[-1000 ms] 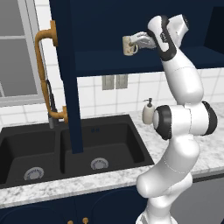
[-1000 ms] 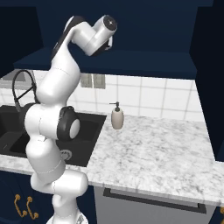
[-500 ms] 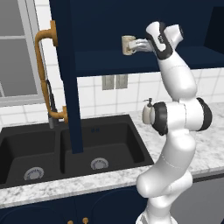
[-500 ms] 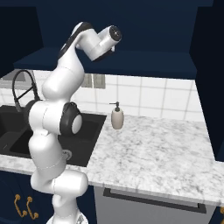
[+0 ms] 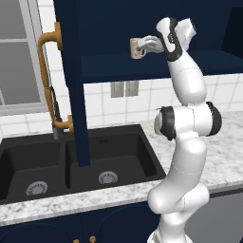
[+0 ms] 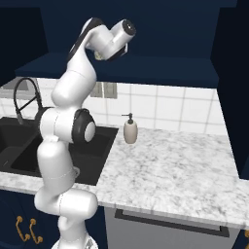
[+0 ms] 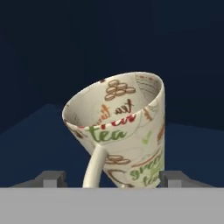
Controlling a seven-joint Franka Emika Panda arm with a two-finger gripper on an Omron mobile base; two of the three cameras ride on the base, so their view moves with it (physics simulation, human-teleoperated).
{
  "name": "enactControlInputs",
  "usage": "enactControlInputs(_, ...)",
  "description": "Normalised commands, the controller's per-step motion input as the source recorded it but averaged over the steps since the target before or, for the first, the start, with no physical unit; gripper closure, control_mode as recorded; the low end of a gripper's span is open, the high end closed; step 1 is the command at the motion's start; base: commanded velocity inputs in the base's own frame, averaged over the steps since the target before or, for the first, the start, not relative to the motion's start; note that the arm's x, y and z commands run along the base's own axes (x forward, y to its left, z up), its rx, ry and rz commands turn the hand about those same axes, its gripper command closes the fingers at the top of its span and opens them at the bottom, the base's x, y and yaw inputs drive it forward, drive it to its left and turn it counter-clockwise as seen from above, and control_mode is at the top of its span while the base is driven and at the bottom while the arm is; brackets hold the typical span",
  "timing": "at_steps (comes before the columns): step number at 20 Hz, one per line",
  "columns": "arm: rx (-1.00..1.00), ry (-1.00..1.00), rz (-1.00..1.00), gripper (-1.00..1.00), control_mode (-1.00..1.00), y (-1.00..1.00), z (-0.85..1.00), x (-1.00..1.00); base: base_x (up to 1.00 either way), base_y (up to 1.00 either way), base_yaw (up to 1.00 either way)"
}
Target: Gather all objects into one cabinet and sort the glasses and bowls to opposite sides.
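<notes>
Cream mug [image 5: 137, 48] standing between open claw [image 5: 143, 46] fingers (upright) inside open cabinet [image 5: 156, 66]; soap bottle [image 6: 130, 130] on counter [image 6: 185, 170] below.

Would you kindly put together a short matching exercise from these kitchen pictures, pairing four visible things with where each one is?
Things:
1. mug
2. soap bottle
3. faucet
4. cabinet door handle

Places:
A. arching over the black sink
B. standing by the gripper up on the open cabinet shelf
C. standing on the marble counter by the tiled wall
D. brass, running down the open navy door

Pairs: 1-B, 2-C, 3-A, 4-D
</notes>
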Motion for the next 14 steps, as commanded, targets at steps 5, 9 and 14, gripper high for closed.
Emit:
enactControlInputs(5,0.0,-0.05,0.0,1.0,-1.0,-0.01,0.0,-0.17,0.0,0.0,0.0)
enactControlInputs(9,0.0,-0.06,0.0,1.0,-1.0,0.0,0.0,-0.16,0.0,0.0,0.0)
enactControlInputs(14,0.0,-0.07,0.0,1.0,-1.0,0.11,0.0,-0.12,0.0,0.0,0.0)
